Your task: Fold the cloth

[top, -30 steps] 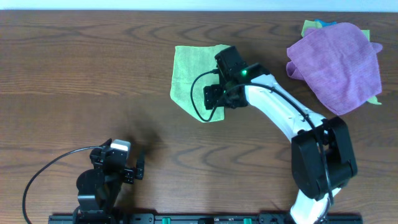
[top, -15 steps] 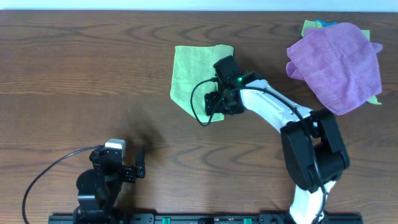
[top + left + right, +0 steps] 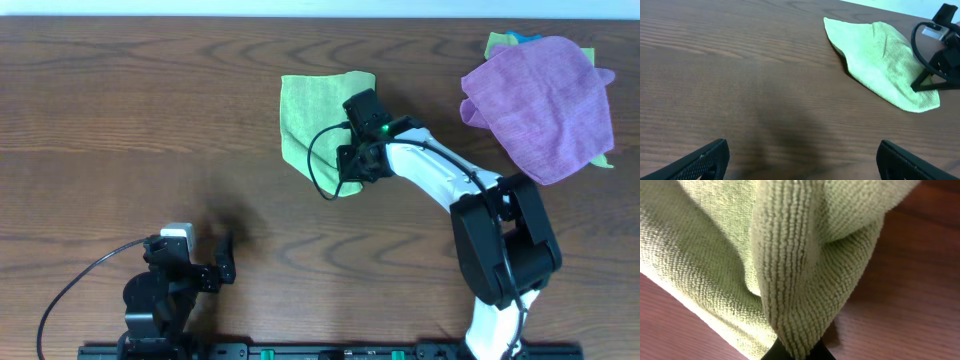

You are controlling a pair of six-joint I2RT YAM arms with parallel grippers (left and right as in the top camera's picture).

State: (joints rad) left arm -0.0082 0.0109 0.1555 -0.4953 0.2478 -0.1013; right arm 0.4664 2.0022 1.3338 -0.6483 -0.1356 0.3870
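Dark wood-grain counter (image 3: pixel 120 120) fills the overhead view. At its far right corner a big purple cloth (image 3: pixel 540 105) lies bunched up, with green-yellow scraps (image 3: pixel 500 42) poking out from under its top and right edges, well apart from everything else.

The cloth (image 3: pixel 310 115), lime green, lies near the middle of the far half of the counter. Its left part is flat, and its near right corner is drawn up into a ridge. The white right arm (image 3: pixel 440 185) reaches across from the near right, and its wrist block and a looping black cable (image 3: pixel 318 165) cover the cloth's right edge from above.

The right fingers (image 3: pixel 796 354) are closed on the cloth. In the wrist view a thick fold of it runs down into the dark tips, and bare counter shows on either side.

The left fingers (image 3: pixel 802 162) sit near the front left, spread wide apart, holding nothing and touching nothing, pointed across the counter toward the cloth.
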